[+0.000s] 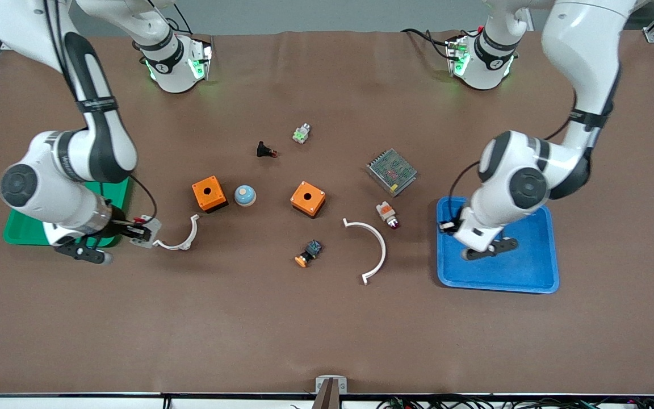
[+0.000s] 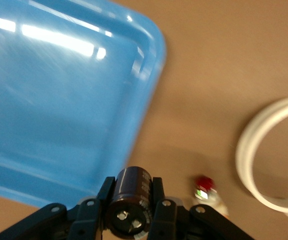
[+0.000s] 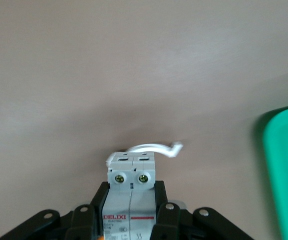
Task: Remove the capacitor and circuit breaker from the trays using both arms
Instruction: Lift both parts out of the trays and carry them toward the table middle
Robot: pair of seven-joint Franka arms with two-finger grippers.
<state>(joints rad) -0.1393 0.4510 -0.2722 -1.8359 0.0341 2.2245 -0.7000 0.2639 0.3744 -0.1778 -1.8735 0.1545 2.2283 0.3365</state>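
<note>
Front view: 2 glossy plastic trays (image 1: 497, 278); left gripper (image 2: 131, 200) clamps 1 cylindrical capacitor (image 2: 130, 200), right gripper (image 3: 131, 200) clamps 1 boxy circuit breaker (image 3: 130, 192).

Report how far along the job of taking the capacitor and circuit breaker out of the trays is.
Both parts are gripped. The right gripper is shut on the circuit breaker, already off the green tray and over bare table beside a white curved clip. The left gripper is shut on the capacitor, at the blue tray edge. Left: carry the capacitor clear and put both parts down on the table.
</note>
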